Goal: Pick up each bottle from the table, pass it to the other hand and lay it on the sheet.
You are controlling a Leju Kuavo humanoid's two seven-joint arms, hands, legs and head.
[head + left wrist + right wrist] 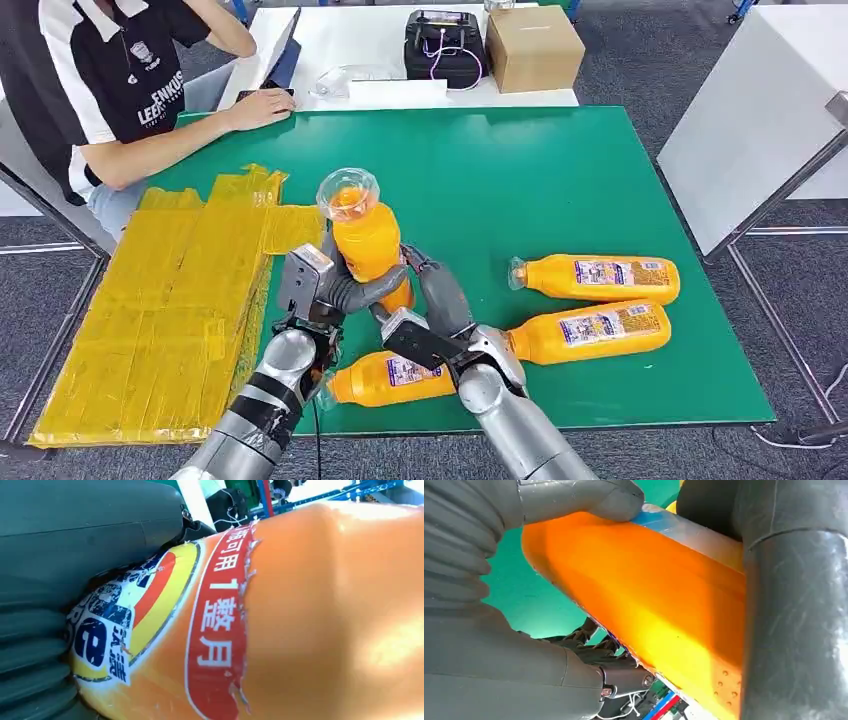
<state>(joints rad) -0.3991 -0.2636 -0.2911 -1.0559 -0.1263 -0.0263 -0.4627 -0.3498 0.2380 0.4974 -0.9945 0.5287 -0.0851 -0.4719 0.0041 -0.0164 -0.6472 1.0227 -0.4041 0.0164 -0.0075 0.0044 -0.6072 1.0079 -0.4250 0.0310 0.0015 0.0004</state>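
Note:
An orange juice bottle [366,238] stands upright above the green table [560,180], cap end up, with both hands around its lower half. My left hand [312,288] wraps grey fingers across its front; in the left wrist view the labelled bottle [300,605] lies against that hand [75,540]. My right hand [437,312] grips it from the right; its thumb [589,500] presses on the orange body [639,595]. Three more bottles lie on the table: two [598,278] [592,331] at the right, one [388,379] under my hands. The yellow sheet [165,320] lies to the left.
A person [110,80] sits at the far left with a forearm on the table's corner. Behind the green table a white table holds a laptop [285,55], a black case [444,47] and a cardboard box [533,47]. Another white tabletop [760,120] stands at the right.

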